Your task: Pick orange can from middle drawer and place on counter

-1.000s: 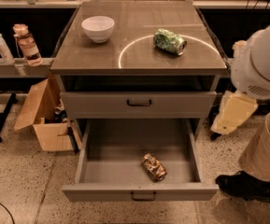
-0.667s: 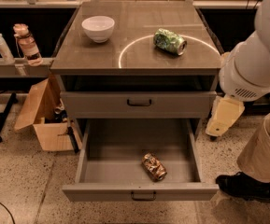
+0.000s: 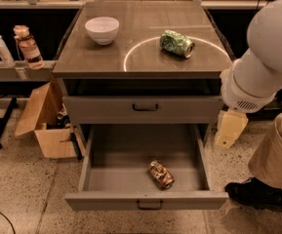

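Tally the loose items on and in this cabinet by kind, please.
Cans: 2 (orange can in the middle drawer, green can on the counter)
Bowls: 1 (white bowl on counter)
Total: 3
The tool hangs right of the middle drawer.

Counter bears bowl and green can; drawer holds orange can; end effector alongside.

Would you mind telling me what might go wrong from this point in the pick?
1. The orange can lies on its side near the front of the middle drawer; it may roll when gripped.
2. The gripper hangs outside the drawer's right wall and could clip it going in.
3. The green can on the counter could get knocked at placing.
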